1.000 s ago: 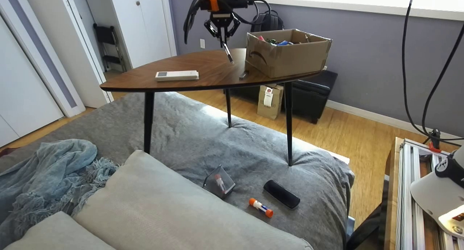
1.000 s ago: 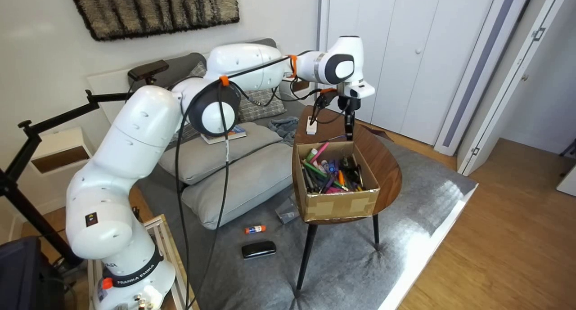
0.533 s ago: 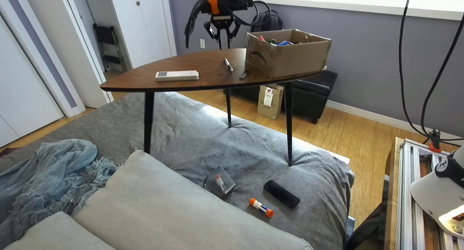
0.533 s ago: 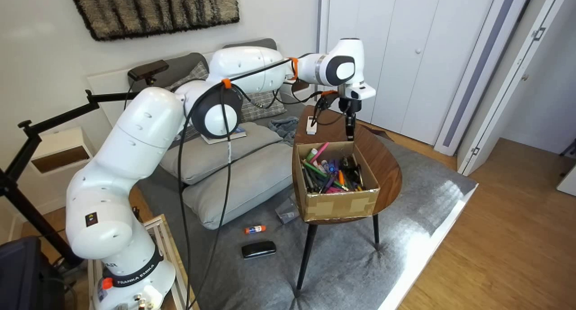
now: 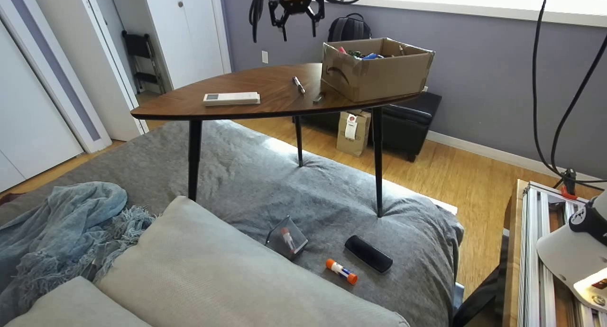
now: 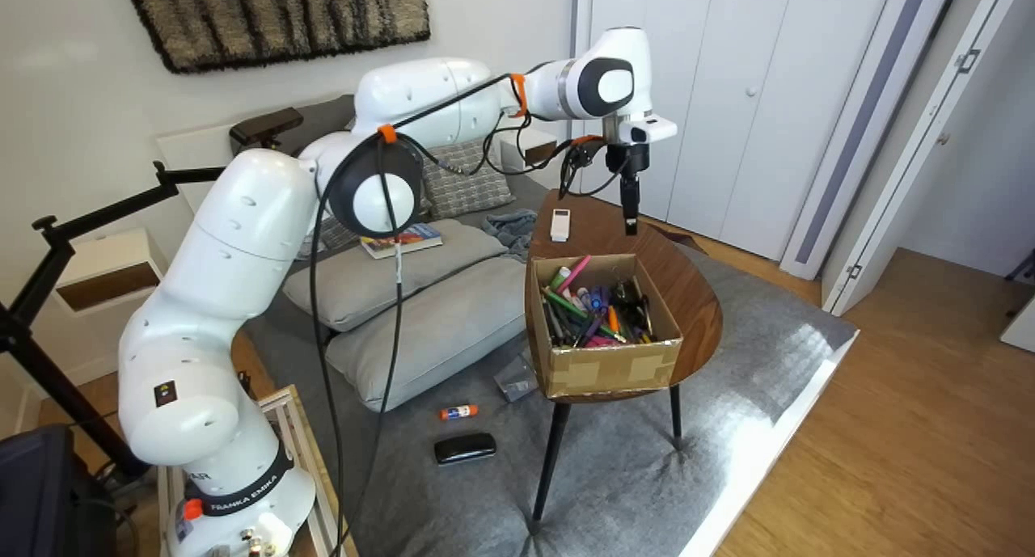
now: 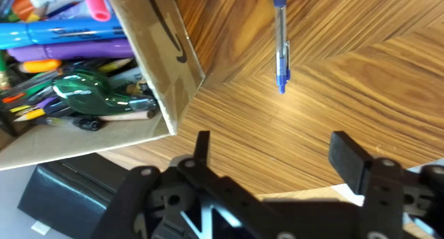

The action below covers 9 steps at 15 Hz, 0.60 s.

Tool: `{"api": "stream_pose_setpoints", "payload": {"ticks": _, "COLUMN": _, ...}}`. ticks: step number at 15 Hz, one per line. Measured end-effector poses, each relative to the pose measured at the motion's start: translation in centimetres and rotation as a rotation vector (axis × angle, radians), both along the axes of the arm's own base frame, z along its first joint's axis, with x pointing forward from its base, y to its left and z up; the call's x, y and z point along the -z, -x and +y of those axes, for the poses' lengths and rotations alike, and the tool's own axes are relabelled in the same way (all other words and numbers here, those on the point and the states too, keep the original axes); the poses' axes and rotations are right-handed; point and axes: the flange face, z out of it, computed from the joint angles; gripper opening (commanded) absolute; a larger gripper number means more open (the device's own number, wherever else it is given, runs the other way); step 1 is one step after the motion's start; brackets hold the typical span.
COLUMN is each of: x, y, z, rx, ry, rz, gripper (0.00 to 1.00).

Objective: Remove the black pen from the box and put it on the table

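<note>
My gripper [image 5: 299,36] hovers above the far side of the brown table [image 5: 204,89], jaws wide apart. In the wrist view nothing stands between the fingertips of the gripper [image 7: 269,136]. A slim pen [image 5: 298,85] lies loose on the tabletop, beside the box's left face; it looks dark there. Seen from the wrist, this pen [image 7: 281,48] has a clear barrel with blue grip, clip and tip, so I cannot tell that it is the black pen. The cardboard box [image 6: 614,371] stands on the table, full of pens and markers [image 6: 594,306].
A white remote-like bar [image 5: 231,98] and a small dark object [image 5: 318,98] also lie on the tabletop. Below, on the grey couch, are a glue stick [image 5: 341,271] and a black case [image 5: 369,254]. The box wall [image 7: 166,41] rises left of my fingers.
A second ago the pen hung between my fingers. By half a second ago it lay on the table. Since then my gripper has risen and spread its jaws wide.
</note>
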Motion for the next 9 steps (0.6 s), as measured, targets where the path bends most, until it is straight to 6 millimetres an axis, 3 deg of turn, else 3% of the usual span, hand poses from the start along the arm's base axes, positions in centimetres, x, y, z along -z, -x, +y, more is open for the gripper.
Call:
{"api": "stream_pose_setpoints", "payload": {"ticks": 5, "x": -4.9, "y": 3.1, "z": -0.1, "rx": 0.018, "ry": 0.107, "rz": 0.066, "gripper": 1.0}}
{"api": "stream_pose_setpoints", "payload": {"ticks": 9, "x": -6.5, "y": 6.2, "z": -1.3, "rx": 0.079, "ry": 0.228, "rz": 0.184, "gripper": 1.0}}
